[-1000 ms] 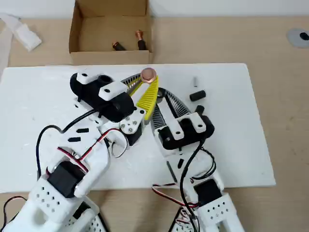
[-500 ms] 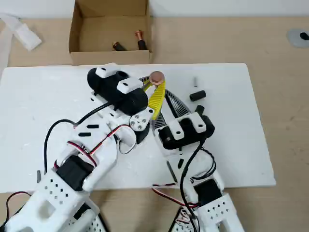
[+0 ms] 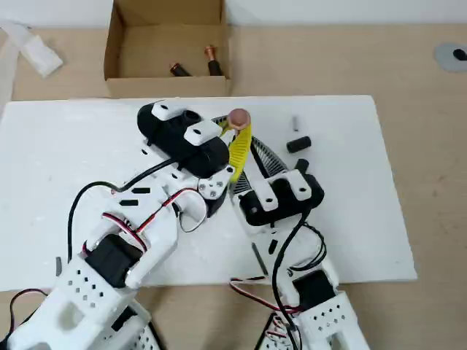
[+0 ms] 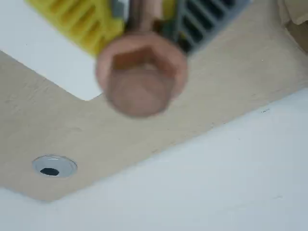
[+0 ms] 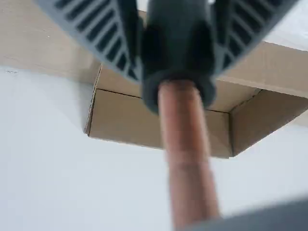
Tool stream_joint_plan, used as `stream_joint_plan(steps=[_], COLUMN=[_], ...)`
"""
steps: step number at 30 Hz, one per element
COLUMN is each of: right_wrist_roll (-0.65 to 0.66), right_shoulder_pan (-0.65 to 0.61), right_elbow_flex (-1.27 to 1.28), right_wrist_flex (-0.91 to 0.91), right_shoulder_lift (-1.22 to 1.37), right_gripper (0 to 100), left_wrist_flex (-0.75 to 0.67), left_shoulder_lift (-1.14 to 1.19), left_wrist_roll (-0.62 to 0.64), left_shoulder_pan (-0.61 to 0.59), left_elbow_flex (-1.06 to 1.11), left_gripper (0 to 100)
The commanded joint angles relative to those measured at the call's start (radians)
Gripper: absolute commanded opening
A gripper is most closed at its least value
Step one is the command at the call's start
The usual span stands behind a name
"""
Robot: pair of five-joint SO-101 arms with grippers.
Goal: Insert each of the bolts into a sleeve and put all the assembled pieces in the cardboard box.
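On the wooden tabletop (image 3: 423, 131), above a white board (image 3: 66, 168) and just in front of the cardboard box (image 3: 113, 51) holding two assembled pieces (image 3: 212, 64), the left pincer (image 3: 233, 128) is clamped on a copper bolt (image 3: 238, 118), while the right pincer (image 5: 175, 19) grips a black sleeve (image 5: 177, 62) with a copper shaft sticking out of it.

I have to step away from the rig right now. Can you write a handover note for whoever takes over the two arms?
Left gripper: shut on the copper-coloured hex-head bolt, over the far edge of the white board.
Right gripper: shut on a black cylindrical sleeve, with the bolt's shank in its mouth.
Done: two assembled pieces lie in the open cardboard box.
Left: seat this bolt, then box the piece. A loose black sleeve lies on the board by the right arm.
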Motion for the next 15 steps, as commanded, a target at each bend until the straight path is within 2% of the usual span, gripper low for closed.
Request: stream_joint_plan(steps=[1,7,15], right_wrist_roll=[0.006,0.008,0.031], right_shoulder_pan=[-0.010,-0.010,-0.012], right_elbow_flex=[0.001,0.001,0.001], right_wrist_flex=[0.002,0.002,0.060], right_shoulder_lift=[-0.021,-0.021,-0.030], right_gripper=[0.9,0.9,0.9], left_wrist_flex=[0.034,0.118,0.203], left_shoulder_lift=[0.004,-0.001,0.005], left_wrist_roll=[-0.003,-0.003,0.046], left_shoulder_pan=[0.003,0.003,-0.114], left_elbow_flex=[-0.061,-0.064,-0.178], left_gripper=[10,13,17])
